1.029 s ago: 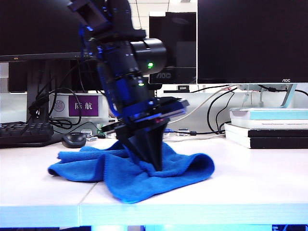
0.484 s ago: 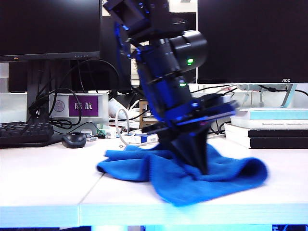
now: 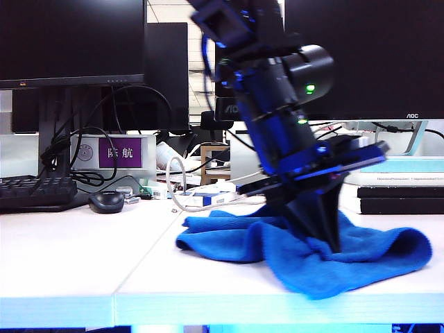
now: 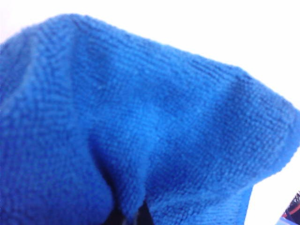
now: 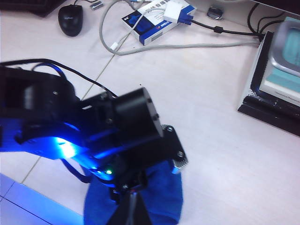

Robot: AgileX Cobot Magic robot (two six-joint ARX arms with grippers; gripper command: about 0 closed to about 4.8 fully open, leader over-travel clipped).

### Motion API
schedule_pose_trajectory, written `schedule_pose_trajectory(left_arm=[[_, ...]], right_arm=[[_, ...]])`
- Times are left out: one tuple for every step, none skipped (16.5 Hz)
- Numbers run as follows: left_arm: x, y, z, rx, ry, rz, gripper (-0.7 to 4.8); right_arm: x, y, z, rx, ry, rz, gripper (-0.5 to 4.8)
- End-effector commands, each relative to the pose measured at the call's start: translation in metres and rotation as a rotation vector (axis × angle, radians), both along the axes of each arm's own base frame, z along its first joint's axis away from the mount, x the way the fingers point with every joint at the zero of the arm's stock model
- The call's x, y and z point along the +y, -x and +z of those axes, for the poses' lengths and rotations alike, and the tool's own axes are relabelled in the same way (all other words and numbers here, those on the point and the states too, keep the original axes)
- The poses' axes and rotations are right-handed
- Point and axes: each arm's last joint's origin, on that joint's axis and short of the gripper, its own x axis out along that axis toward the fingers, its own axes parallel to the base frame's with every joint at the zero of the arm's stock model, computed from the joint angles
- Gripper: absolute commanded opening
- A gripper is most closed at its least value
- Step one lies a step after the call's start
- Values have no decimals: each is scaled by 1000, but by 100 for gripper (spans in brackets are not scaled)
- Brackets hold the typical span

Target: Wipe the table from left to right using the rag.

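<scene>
Right of the table [image 3: 62,277] seam, left gripper [image 3: 331,244] clamped on bunched blue rag [image 3: 374,253], right gripper shut, empty

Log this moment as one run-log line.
step: wiping rightward | left gripper: shut on rag, pressing it to table | rag: right of seam, near books | right gripper: shut, empty

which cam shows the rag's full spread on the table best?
Exterior view: the whole rag lies on the table, pinned under the shut left gripper. Left wrist view shows only close-up blue folds; right wrist view shows a small patch beneath the left arm. The right gripper is not in the exterior view.
</scene>
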Motion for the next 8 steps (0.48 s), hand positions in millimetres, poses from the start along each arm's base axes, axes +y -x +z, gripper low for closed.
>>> schedule_pose_trajectory(left_arm=[[-12, 3, -9, 30, 5, -10, -5], [-16, 6, -13, 34, 2, -18, -5], [-19, 9, -17, 35, 0, -26, -5], [-22, 12, -19, 34, 2, -35, -5], [-30, 17, -23, 35, 2, -54, -5], [-38, 19, -23, 46, 12, -70, -5], [-46, 20, -23, 46, 17, -79, -5], [-53, 21, -24, 47, 22, -81, -5]], right_arm=[[-1, 1, 3, -21, -19, -7, -1], [-1, 1, 3, -21, -19, -7, -1], [-1, 1, 3, -21, -19, -6, -1], [-1, 1, 3, -21, -19, -7, -1], [-1, 1, 3, -21, -19, -7, -1], [-1, 1, 3, -21, -20, -7, -1], [-1, 1, 3, -21, -20, -7, -1], [-1, 1, 3, -19, -23, -2, -1]])
